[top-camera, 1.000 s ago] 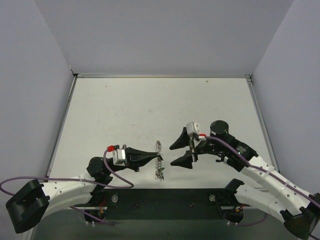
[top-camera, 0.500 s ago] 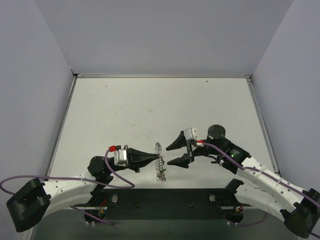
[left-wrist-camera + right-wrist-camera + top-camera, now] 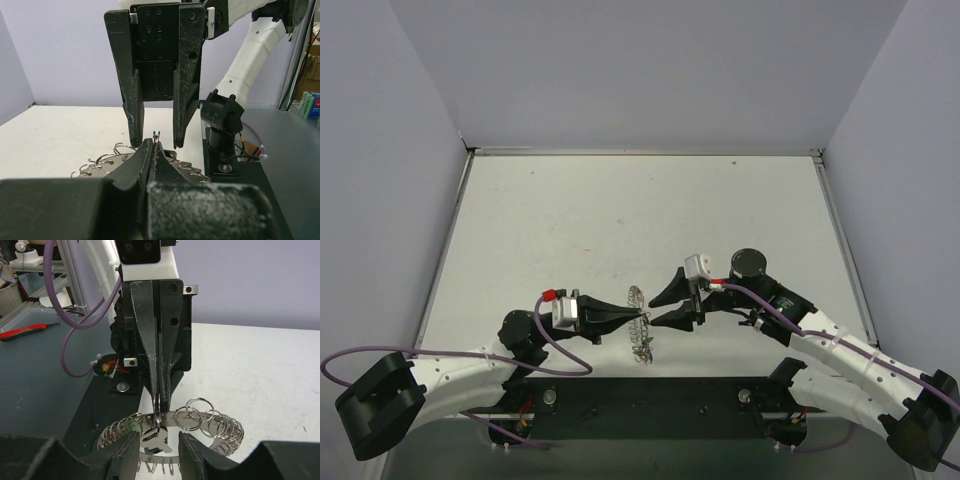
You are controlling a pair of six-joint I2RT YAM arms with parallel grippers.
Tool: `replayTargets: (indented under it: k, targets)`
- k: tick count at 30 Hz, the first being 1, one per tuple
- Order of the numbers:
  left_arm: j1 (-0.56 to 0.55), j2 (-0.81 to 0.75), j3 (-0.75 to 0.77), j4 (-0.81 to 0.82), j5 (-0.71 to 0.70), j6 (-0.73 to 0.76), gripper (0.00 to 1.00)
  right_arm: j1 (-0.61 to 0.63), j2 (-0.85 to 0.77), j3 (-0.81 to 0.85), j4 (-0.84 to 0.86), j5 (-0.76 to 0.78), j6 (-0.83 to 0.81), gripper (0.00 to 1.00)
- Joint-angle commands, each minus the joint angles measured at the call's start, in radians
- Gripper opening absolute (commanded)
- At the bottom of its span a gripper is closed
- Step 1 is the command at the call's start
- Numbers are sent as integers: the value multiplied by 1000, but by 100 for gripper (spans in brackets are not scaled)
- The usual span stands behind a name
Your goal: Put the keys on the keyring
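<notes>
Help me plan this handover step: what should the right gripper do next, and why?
Probably close the right gripper on the silvery key. Its open fingers straddle the key, which hangs from a thin ring pinched in the shut left gripper.

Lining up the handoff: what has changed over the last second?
The right hand has slid left toward the keyring, and its jaws have narrowed. They now straddle the ring without clearly gripping it. The left hand stayed shut on the keyring, shifting only slightly right. Nothing was let go.
</notes>
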Motion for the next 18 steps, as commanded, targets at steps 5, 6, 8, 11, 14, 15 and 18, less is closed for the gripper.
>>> replayTargets:
  k: [5,6,8,11,14,15,18]
  targets:
    - [5,12,66,117,25,-15,0,12,0,51,76,-60,1,32]
    - [3,10,66,117,25,-16,0,10,3,52,72,-60,1,30]
    - [5,13,68,116,27,-15,0,13,12,60,62,-59,2,26]
    - [5,18,69,117,27,-13,0,15,19,66,45,-57,1,20]
    - [3,22,68,117,27,-12,0,17,19,70,33,-48,-8,15]
    - [3,24,68,120,28,-10,0,15,20,70,30,-49,-16,12]
    - [5,25,68,131,27,-12,0,17,31,84,-7,-48,-31,4]
